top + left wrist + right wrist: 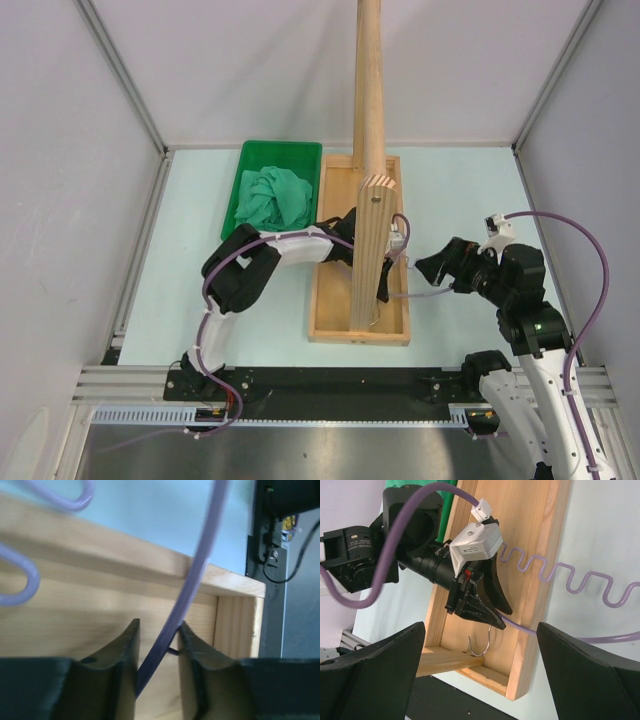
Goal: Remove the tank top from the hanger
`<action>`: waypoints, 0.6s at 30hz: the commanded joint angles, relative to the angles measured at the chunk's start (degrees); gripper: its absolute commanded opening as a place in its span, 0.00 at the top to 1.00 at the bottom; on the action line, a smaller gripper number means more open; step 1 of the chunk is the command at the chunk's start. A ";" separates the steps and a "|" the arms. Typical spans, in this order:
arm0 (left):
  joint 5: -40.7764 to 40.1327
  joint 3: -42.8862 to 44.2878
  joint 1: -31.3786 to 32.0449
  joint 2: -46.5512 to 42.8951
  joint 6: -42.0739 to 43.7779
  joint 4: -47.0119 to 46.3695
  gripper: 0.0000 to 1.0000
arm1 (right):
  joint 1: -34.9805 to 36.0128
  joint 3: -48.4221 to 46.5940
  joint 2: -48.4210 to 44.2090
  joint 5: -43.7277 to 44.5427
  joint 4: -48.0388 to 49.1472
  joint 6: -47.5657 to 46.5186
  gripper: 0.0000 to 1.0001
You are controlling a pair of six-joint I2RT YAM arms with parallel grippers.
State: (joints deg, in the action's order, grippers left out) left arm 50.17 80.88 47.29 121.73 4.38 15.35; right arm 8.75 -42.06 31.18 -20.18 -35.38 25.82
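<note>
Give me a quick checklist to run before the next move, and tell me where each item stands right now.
1. The tank top is off the hanger: ok, it lies in the green tray.
2. The left gripper is shut on the hanger: not yet, it is still closing.
3. The right gripper is open and empty: ok.
4. The hook is clear of the wooden base: cannot tell.

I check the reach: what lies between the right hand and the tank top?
Top view: the wooden stand and the left hand closing on the hanger lie between them.
</note>
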 commanded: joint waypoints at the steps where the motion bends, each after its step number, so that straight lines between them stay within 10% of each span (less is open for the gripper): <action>1: 0.63 5.77 -0.61 -1.67 -1.74 1.60 0.76 | -0.14 -2.23 -0.68 0.67 -0.39 -0.78 0.00; 10: 4.14 16.59 -2.63 -2.20 -8.32 10.75 0.99 | -0.23 -6.36 -4.01 6.11 -4.35 -0.69 0.00; 18: 9.32 17.12 -3.34 -5.27 -12.81 11.45 1.00 | -0.23 -5.76 -6.57 12.63 -1.82 13.52 0.00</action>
State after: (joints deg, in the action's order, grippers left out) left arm 54.96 96.07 44.71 121.62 -2.13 22.90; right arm 8.75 -48.03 25.28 -10.76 -39.62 30.09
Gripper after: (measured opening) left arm 0.149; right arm 0.994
